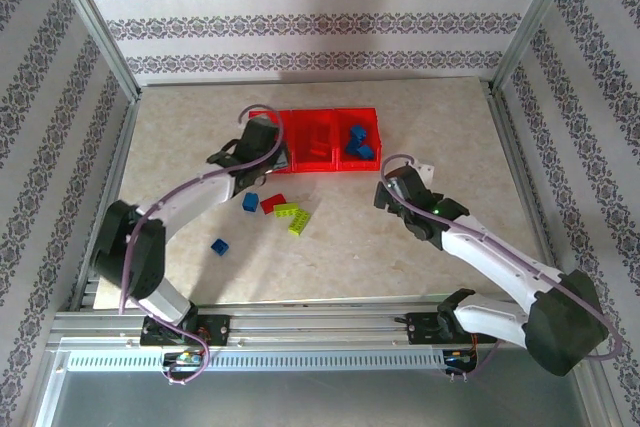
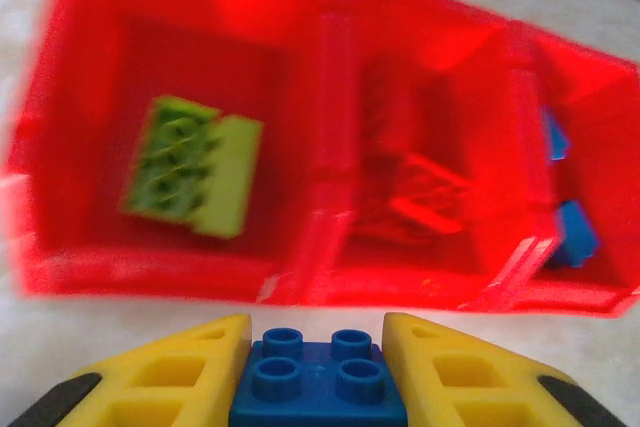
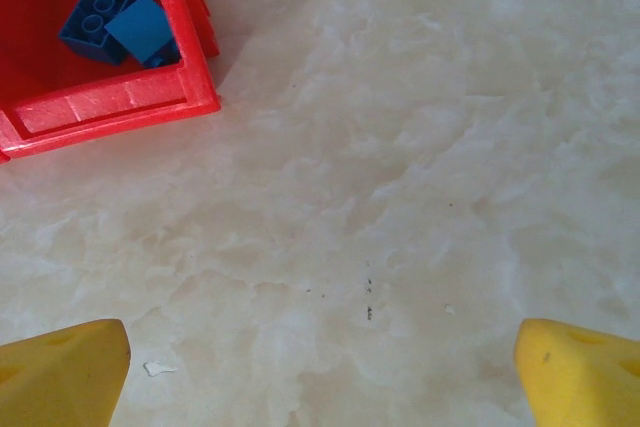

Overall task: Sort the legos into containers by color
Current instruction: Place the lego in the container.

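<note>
The containers (image 1: 325, 117) are three joined translucent red bins at the table's back middle. My left gripper (image 1: 265, 147) hovers at their left end, shut on a blue lego (image 2: 318, 379) that sits studs-up between the yellow fingers (image 2: 170, 377). In the left wrist view the left bin holds two lime green legos (image 2: 193, 167), the middle bin red legos (image 2: 425, 192), the right bin blue legos (image 2: 572, 232). My right gripper (image 1: 390, 190) stands open over bare table just in front of the right bin, nothing between its fingers (image 3: 60, 372). Blue legos (image 3: 120, 17) lie in that bin.
Loose legos lie on the table in front of the bins: a blue one (image 1: 250, 202), a red one (image 1: 272, 204), two lime green ones (image 1: 287, 211) (image 1: 299, 224), and another blue one (image 1: 219, 246) nearer the left arm. Metal frame posts edge the table.
</note>
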Robot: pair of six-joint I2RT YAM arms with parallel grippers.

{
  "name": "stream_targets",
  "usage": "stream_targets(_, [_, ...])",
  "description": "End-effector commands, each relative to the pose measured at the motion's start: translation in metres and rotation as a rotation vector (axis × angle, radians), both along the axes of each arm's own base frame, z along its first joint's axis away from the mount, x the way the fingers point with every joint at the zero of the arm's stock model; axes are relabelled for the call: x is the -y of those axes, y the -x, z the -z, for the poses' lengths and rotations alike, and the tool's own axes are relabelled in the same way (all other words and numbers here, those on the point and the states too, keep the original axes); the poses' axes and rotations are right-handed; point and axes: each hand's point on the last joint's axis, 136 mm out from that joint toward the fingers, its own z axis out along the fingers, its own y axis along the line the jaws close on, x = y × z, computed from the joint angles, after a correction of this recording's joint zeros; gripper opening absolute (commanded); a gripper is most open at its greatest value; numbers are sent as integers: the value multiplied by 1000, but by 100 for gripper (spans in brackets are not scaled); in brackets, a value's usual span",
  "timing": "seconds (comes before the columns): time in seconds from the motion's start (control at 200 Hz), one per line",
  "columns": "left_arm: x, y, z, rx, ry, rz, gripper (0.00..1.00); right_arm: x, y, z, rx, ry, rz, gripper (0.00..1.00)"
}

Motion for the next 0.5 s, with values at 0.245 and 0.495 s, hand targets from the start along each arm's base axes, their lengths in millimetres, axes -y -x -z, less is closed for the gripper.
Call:
stream_targets(0.245, [126, -52, -45, 165, -58, 268, 25, 21, 11, -2, 41, -7, 79, 98])
stream_targets(0.495, [153, -75, -35, 174, -125, 303, 25, 25, 12, -9, 63, -15, 94, 98])
